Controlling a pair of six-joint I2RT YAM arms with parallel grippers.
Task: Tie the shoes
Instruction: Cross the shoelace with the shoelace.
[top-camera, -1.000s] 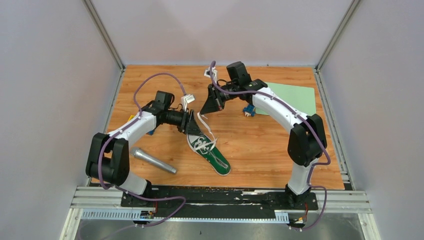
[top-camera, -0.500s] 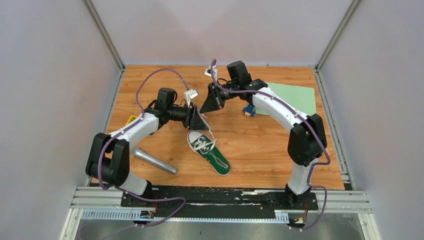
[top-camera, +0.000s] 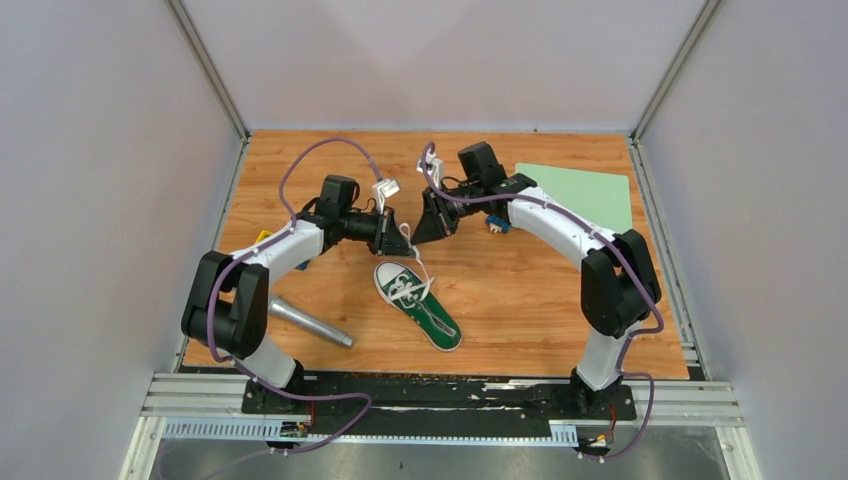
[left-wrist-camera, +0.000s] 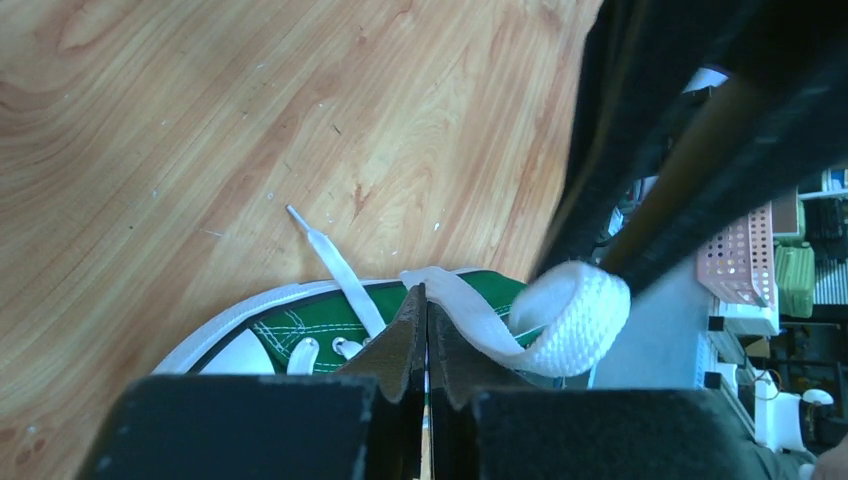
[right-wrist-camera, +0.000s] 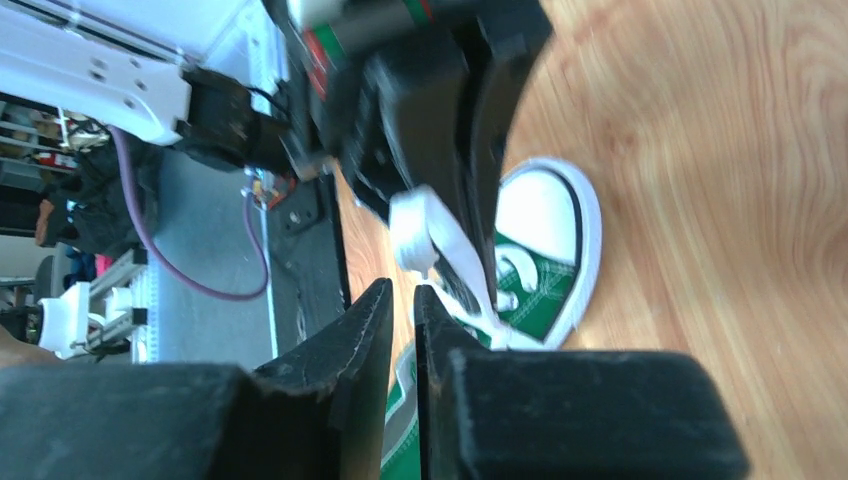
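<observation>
Wooden worktop (top-camera: 560, 300) carries the shoe (top-camera: 417, 305) near its middle, lying flat between the two arms with its toe pointing away and to the left. Its lace (left-wrist-camera: 565, 318) rises off the eyelets to the left hand (left-wrist-camera: 427, 300), which is pinched tight on the strip just above the toe, with a curled loop standing out beyond the fingertips. The free end (left-wrist-camera: 330, 255) trails over the shoe's rim onto the wood. The right hand (right-wrist-camera: 402, 300) hovers just beside that loop, fingers all but together; whether any lace sits between them I cannot tell. I judge three risks. The loop is short and floppy, so it may collapse or slip from the pinch before the right hand catches it. The two hands are close enough to knock together. Nothing pins the light shoe, so a pull on the lace could drag or tip it, perhaps toward the metal tube (top-camera: 308, 321) lying near the left arm.
</observation>
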